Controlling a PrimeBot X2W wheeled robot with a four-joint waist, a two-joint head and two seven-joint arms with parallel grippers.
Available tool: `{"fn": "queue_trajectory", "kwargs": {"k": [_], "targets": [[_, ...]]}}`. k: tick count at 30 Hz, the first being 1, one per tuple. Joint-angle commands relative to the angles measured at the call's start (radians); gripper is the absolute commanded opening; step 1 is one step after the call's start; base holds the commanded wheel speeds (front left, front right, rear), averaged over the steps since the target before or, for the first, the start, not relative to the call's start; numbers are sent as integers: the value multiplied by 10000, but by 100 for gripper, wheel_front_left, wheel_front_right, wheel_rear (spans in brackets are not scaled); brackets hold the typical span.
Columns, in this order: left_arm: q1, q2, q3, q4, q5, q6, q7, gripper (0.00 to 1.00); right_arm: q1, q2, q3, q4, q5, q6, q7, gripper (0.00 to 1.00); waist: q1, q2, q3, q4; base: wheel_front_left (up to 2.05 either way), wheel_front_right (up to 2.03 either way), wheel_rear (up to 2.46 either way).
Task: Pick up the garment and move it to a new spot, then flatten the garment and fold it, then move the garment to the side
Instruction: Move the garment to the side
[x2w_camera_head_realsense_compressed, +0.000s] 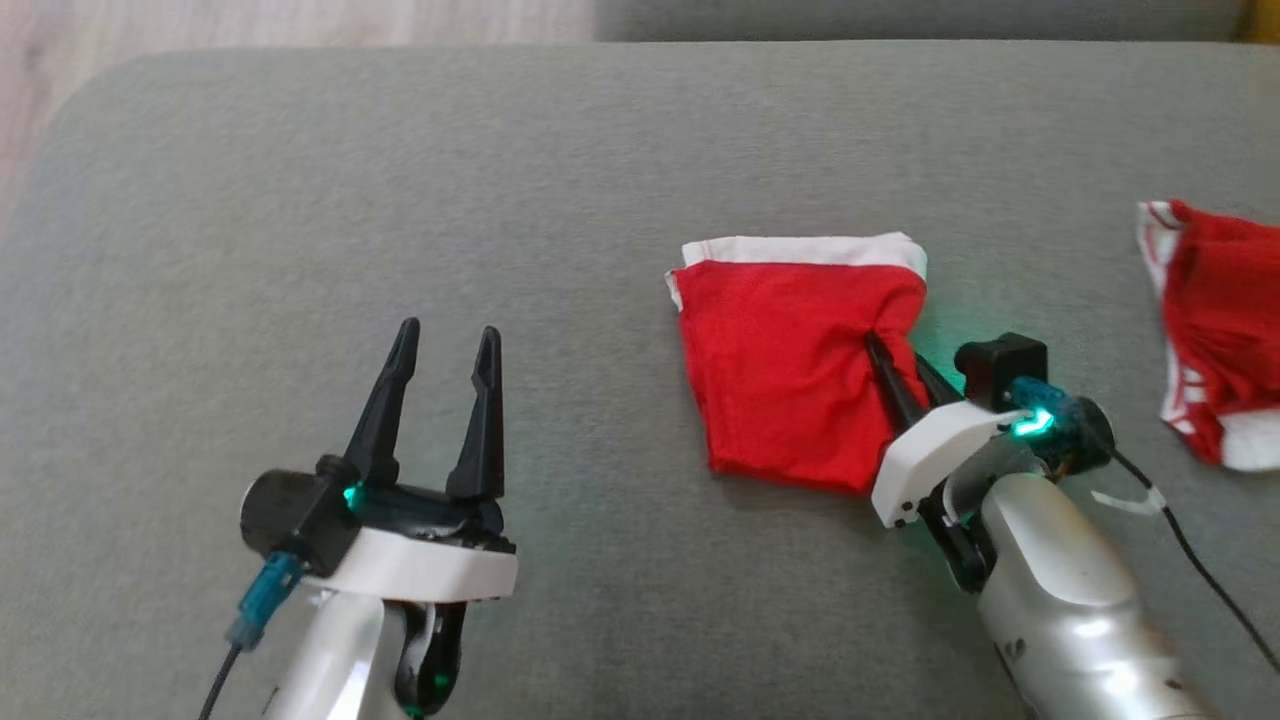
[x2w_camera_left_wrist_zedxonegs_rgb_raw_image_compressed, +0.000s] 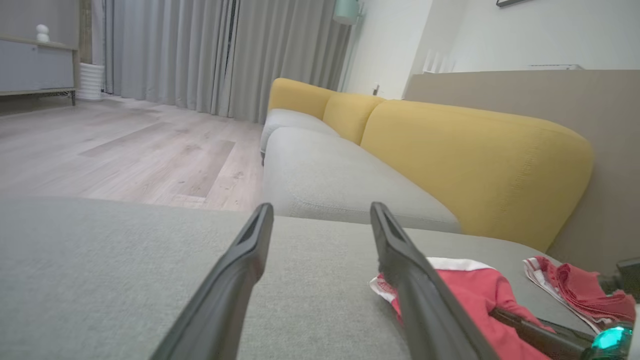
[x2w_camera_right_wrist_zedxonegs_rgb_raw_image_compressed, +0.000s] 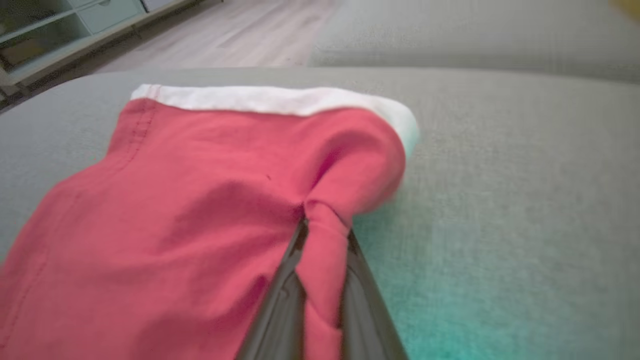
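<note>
While right pincer (x2w_camera_head_realsense_compressed: 893, 350) clamps red garment (x2w_camera_head_realsense_compressed: 780, 380) fold, left pincer (x2w_camera_head_realsense_compressed: 448, 328) apart, grey cushion (x2w_camera_head_realsense_compressed: 600, 150) beneath.

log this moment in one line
right gripper: shut on red garment | left gripper: open, empty | other red cloth: far right

1. A grey cushion (x2w_camera_head_realsense_compressed: 400, 180) carries everything: a broad fabric seat with a rounded far-left corner, and wood floor (x2w_camera_head_realsense_compressed: 200, 25) beyond that corner.
2. Right of its middle lies the garment (x2w_camera_head_realsense_compressed: 780, 380) — red, folded, with a white band along its far edge. Its right side is puckered up into a ridge.
3. Further right, well apart from it, lies a second garment (x2w_camera_head_realsense_compressed: 1215, 310) — red with white trim, crumpled, and cut off by the edge of the head view.
</note>
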Motion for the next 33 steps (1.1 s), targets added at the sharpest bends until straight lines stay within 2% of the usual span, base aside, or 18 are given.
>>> {"fn": "queue_trajectory", "kwargs": {"k": [1, 6, 11, 16, 25, 29, 33], "targets": [[-399, 37, 316, -294, 179, 46, -51, 100, -373, 89, 183, -264, -427, -9, -253, 0, -1, 0, -128, -339, 0, 0, 0], [-451, 37, 205, -343, 203, 45, -51, 100, -602, -269, 463, -629, -1556, -9, -444, 0, -1, 0, -281, -1036, 0, 0, 0], [-699, 37, -237, -484, 11, 65, -51, 100, -852, -1524, 1288, -1429, -1784, -9, -95, 0, -1, 0, -212, -1972, 0, 0, 0], [-1262, 37, -723, -570, -192, 55, -51, 100, -1043, -2958, 1752, -2105, -1454, -9, 213, 0, -1, 0, 119, -2496, 0, 0, 0], [-1995, 37, -1037, -592, -149, 114, -51, 100, -1602, -5037, 1653, -2599, -954, -9, 776, 0, -1, 0, 941, -2739, 0, 0, 0], [-2144, 37, -1056, -539, -149, 82, -51, 100, -1769, -5579, 1473, -2290, -872, -9, 917, 0, -1, 0, 1295, -2650, 0, 0, 0], [-2248, 37, -1028, -497, -146, 53, -51, 100, -1875, -5819, 1250, -1891, -955, -9, 944, 0, -1, 0, 1532, -2546, 0, 0, 0]]}}
